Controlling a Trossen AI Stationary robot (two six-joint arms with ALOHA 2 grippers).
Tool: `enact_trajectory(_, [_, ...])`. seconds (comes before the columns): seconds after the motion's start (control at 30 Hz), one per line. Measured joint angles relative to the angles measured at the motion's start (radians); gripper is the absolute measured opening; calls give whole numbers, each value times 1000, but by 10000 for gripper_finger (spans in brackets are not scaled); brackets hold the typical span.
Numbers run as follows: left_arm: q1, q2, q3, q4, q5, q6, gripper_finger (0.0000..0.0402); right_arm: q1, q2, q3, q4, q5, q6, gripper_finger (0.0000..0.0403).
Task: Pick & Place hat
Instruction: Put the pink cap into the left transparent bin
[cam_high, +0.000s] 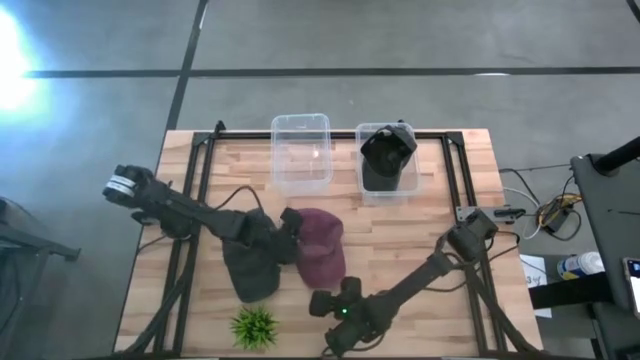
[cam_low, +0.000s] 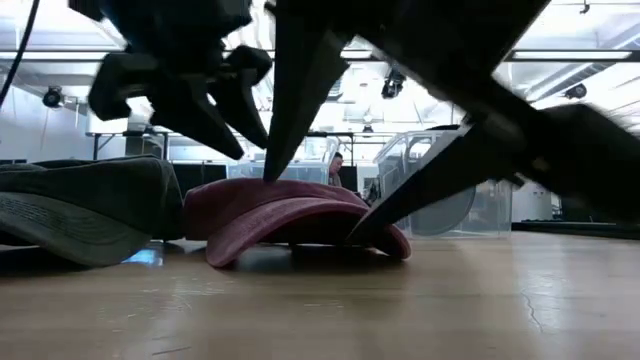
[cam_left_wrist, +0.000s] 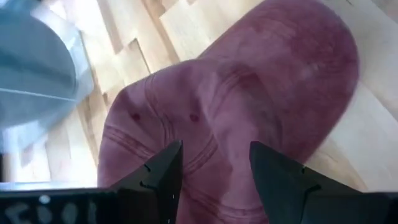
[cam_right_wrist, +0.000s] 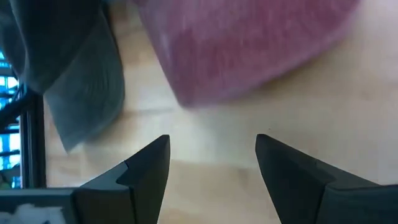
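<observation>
A maroon cap (cam_high: 322, 250) lies on the wooden table, crown up and brim (cam_low: 300, 225) toward the near edge. A dark grey cap (cam_high: 250, 270) lies just to its left. My left gripper (cam_left_wrist: 216, 149) is open and hovers over the maroon crown (cam_left_wrist: 249, 93); in the low view its fingertips (cam_low: 235, 130) stand a little above the cloth. My right gripper (cam_right_wrist: 212, 140) is open, low over bare table just on the near side of the maroon brim (cam_right_wrist: 249, 50), pointing toward the cap.
Two clear bins stand at the far side: an empty one (cam_high: 300, 150) and one (cam_high: 387, 165) holding a black hat. A small green plant (cam_high: 255, 327) sits near the table's near edge, left of my right gripper (cam_high: 335, 300). A black frame (cam_high: 200, 160) runs along the table's sides.
</observation>
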Motion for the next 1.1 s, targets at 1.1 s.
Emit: enact_trajectory(1.1, [28, 126, 71, 23, 292, -320, 179, -81, -68, -66, -6, 132, -152, 150])
